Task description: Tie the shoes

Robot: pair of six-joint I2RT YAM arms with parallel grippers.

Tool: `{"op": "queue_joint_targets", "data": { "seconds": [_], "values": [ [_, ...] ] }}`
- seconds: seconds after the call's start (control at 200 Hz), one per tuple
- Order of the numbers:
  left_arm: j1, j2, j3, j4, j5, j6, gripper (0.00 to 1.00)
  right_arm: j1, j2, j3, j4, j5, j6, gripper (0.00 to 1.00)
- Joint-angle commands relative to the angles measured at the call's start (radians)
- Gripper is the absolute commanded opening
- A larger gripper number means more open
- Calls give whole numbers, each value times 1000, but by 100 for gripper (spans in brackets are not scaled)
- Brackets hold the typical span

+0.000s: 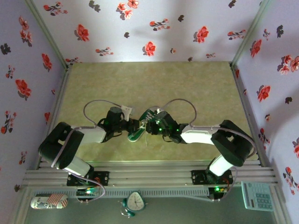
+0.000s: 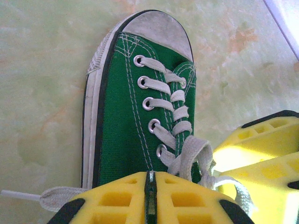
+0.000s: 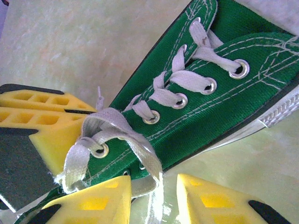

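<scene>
On the pale marbled table [image 1: 140, 79] the green canvas sneaker [image 2: 126, 121] lies mid-table, right between the 2 arms. The left gripper [image 2: 149, 183] sits mostly shut at the shoe's collar; whether it pinches anything cannot be told. The right gripper [image 3: 154, 181] stands part open, 1 white lace [image 3: 145, 151] strand running through the gap, unclamped. The risk: close off-centre and that flat lace slips out. Pull hard and the light sneaker drags, or the crossing at the top eyelet [image 3: 99, 150] slackens.
</scene>
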Motion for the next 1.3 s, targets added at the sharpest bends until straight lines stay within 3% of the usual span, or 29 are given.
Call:
{"op": "queue_joint_targets", "data": {
  "seconds": [0.0,0.495,0.98,1.295],
  "values": [
    [-12,8,1,26,18,-7,15,-4,24,34,31,4,20,31],
    [-11,6,-1,26,18,-5,15,-4,-27,52,-70,59,-42,5],
    [-12,6,3,13,36,2,15,-4,-23,146,-266,101,-188,0],
    [-13,6,9,11,54,6,22,-6,22,184,-304,136,-247,0]
  ]
}}
